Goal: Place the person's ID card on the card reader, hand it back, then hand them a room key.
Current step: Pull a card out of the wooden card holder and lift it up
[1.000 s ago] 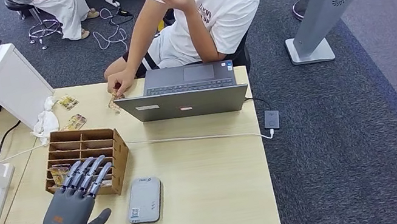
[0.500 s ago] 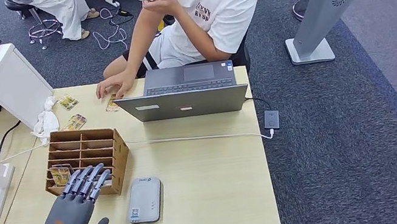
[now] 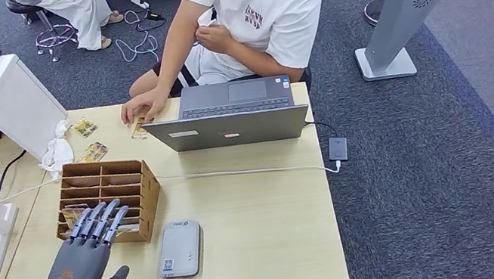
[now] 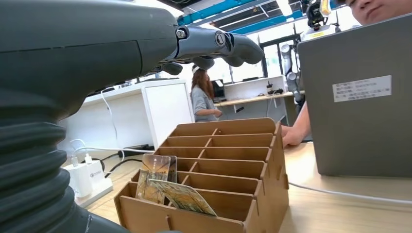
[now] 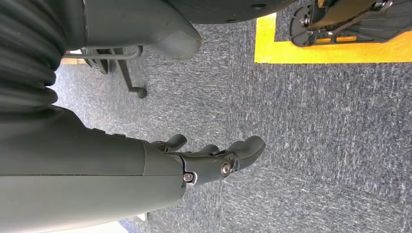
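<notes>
Item: reception desk (image 3: pixel 261 237), recorded with the wooden card organiser (image 3: pixel 107 201) taken as landmark.

Left hand (image 3: pixel 84 256): held over the desk on the robot's side of the organiser, palm down, fingers straight and slightly apart, nothing gripped. The fingertips (image 3: pixel 100 214) were noted above the organiser's nearest row of slots.

Right hand (image 5: pixel 214 158): hung low beside the body over grey carpet, fingers loosely curled but apart, nothing held. It was judged well apart from the organiser and the farther hand for any reach.

Room key cards (image 4: pixel 167 187): three patterned cards were seen in the organiser's nearest corner slot, two upright one behind the other and one tilted in front, their long edges rising out of the slot. They lay just below and ahead of the left fingertips, so a short downward reach by the left hand was judged to be what a key pick-up would turn on.

Card reader (image 3: pixel 180 249): a flat grey slab lying beside the organiser toward the robot, its top bare.

ID card (image 3: pixel 140 130): a small card was recorded beyond the organiser, at the desk's far edge beside the laptop (image 3: pixel 228 116), under or against the person's hand (image 3: pixel 144 105). Whether it was the ID card could not be told.

Stage judged: reader step not evidenced; no card in either hand.
</notes>
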You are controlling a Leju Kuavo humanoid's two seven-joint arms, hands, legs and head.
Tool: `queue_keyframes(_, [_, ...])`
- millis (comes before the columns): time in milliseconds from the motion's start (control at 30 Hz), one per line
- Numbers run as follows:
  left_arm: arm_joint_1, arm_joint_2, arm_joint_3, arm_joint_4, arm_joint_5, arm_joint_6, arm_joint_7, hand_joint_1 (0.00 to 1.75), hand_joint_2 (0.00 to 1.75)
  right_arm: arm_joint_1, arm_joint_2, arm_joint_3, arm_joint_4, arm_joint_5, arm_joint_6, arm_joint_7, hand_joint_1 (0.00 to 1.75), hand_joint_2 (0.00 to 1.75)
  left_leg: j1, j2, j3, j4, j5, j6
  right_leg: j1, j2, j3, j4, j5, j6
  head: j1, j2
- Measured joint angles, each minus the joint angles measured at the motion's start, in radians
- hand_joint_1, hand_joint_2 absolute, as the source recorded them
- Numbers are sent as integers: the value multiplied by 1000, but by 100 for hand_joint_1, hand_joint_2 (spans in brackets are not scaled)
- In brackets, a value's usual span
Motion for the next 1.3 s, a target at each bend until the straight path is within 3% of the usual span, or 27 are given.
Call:
queue_keyframes(733, [3,-13,88,43,9,-5,-1,0,175,-3,2,8,0,18,-4,12,0,175,0,-1,0,0,0,0,0,0,0,0,0,0,0,0])
queue_keyframes(1300, [-103,-58,97,161,-54,-66,-1,0,175,-9,2,26,0,18,4,0,0,175,0,-1,0,0,0,0,0,0,0,0,0,0,0,0])
